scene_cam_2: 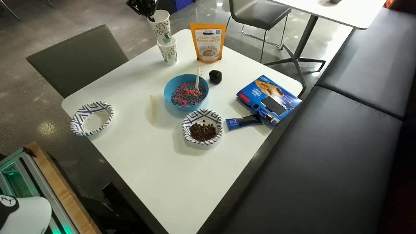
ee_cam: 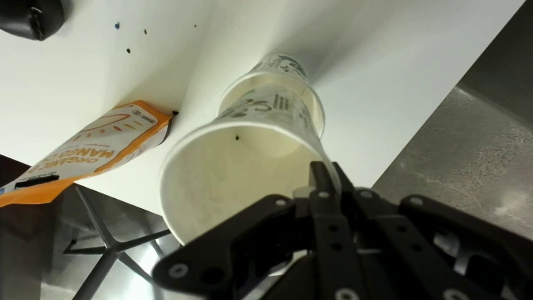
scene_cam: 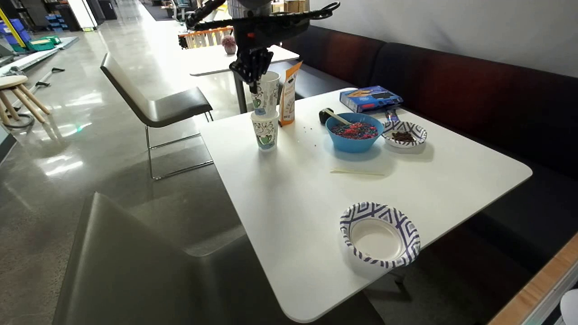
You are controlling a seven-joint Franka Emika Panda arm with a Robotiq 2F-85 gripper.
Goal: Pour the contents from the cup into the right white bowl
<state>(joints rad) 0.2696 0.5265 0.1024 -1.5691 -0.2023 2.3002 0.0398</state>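
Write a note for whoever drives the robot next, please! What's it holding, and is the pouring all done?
Gripper: shut on the rim of the upper cup.
Cups: upper cup's bottom is at the mouth of the lower cup, which stands on the table; can't tell if they touch.
Bowls: the patterned bowl beside the blue bowl, likely the right one, holds dark bits.
Done: pouring, it seems; just a dark speck shows in the upper cup.
Left: probably just setting the cup down and letting go.
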